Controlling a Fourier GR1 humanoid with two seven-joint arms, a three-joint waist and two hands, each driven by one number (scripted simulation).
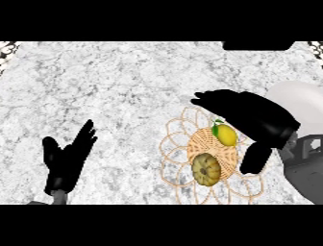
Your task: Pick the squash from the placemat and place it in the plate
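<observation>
Here, in the head view, a grey speckled bench (pixel 107 86) fills the picture, and a round woven placemat (pixel 192 187) with looped edges lies on it toward the lower right. Two things rest on the placemat's woven centre: a brownish, ridged squash (pixel 206 168) toward the near side, and a yellow lemon (pixel 226 135) with a small green leaf just beyond it, the two close but apart.

The right hand (pixel 253 117) hangs over the far right part of the placemat, its fingers stretched toward the left and relaxed, with the thumb (pixel 255 158) pointing down beside the squash on its right. The hand is open and holds nothing; the squash lies just below and to the left of it, not touched as far as can be seen, and the lemon sits right under the palm's edge.

A white plate (pixel 313 103) lies at the right edge of the bench, partly hidden by the right hand and forearm.

The left hand (pixel 68 158) shows at the lower left, open with fingers up, well apart from the placemat.
</observation>
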